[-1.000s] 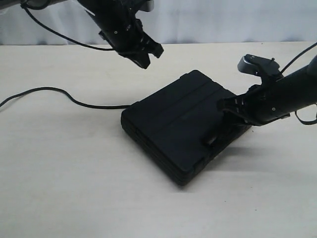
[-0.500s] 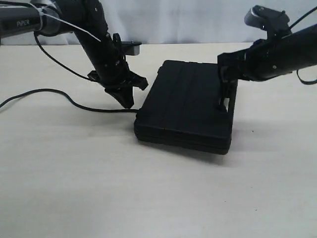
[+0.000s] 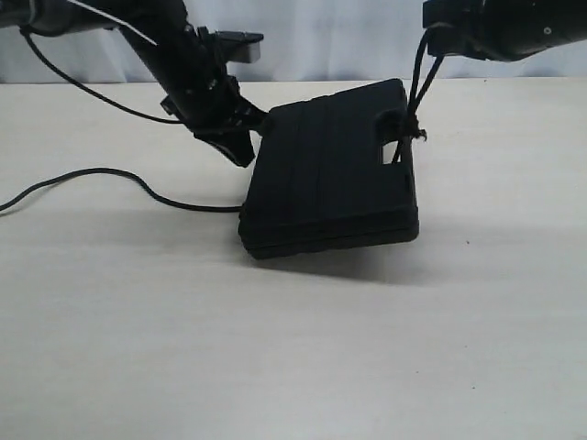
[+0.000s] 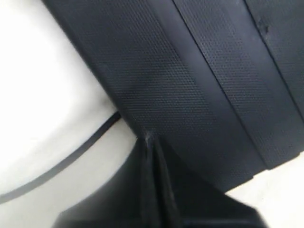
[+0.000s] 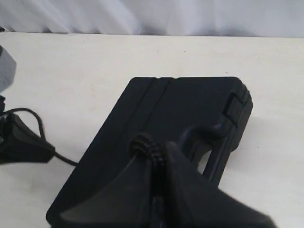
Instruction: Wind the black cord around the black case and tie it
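**Case hangs tilted from the cord; both grippers shut**

Exterior view: the black case (image 3: 321, 179) sits mid-table (image 3: 293, 357), tilted, with the handle side raised and the opposite lower edge down near the tabletop. There is shadow under the raised part. Ribbed lines run across the lid.

The black cord (image 3: 101, 170) trails in from the left edge over the table, curves, and runs in under the case's left lower corner. At the other end two strands pass through the handle slot (image 3: 393, 128), with a small knot (image 3: 418, 135) just beside the case's edge. They rise taut to the right gripper (image 3: 429, 32) at the top right.

Right wrist view: the right gripper (image 5: 154, 164) has its fingers pinched together on the cord, a loop of it right at the fingertips. The case (image 5: 175, 102) is below, slot and latch visible.

The left gripper (image 3: 240, 151) is at the case's upper left edge. In the left wrist view the left gripper (image 4: 148, 142) has its fingers closed flat against each other with nothing between them, tip touching the case (image 4: 190, 85) at its edge. A length of cord (image 4: 71, 156) lies on the table beside it, not gripped.

A white curtain (image 3: 348, 37) hangs behind the table.
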Controlling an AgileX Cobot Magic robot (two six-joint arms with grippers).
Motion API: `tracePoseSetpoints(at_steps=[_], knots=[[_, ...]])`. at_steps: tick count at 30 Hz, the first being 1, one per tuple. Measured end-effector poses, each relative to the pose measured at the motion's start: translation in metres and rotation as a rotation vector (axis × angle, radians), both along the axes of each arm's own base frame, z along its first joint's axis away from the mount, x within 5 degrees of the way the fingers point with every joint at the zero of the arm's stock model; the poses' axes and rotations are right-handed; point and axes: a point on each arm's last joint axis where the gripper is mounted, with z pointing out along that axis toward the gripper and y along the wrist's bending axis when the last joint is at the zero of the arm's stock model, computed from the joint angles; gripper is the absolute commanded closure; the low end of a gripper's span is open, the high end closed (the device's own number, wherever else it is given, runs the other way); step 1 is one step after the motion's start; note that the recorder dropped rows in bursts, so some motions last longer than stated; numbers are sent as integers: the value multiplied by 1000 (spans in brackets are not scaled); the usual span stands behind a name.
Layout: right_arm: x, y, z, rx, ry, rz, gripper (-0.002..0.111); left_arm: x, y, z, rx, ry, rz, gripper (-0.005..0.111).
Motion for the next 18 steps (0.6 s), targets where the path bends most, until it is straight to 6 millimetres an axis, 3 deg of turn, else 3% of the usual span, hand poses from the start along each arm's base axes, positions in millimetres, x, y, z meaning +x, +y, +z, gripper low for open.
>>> tracePoseSetpoints(at_steps=[5, 8, 13, 18], knots=[[1, 2, -21, -21, 101, 42, 104, 9, 38, 6, -9, 4, 126, 107], [3, 1, -33, -43, 144, 48, 104, 15, 71, 6, -7, 10, 215, 107], [5, 0, -29, -64, 126, 40, 104, 18, 134, 15, -10, -2, 378, 107], [13, -3, -9, -86, 88, 2, 104, 10, 174, 18, -11, 18, 469, 107]])
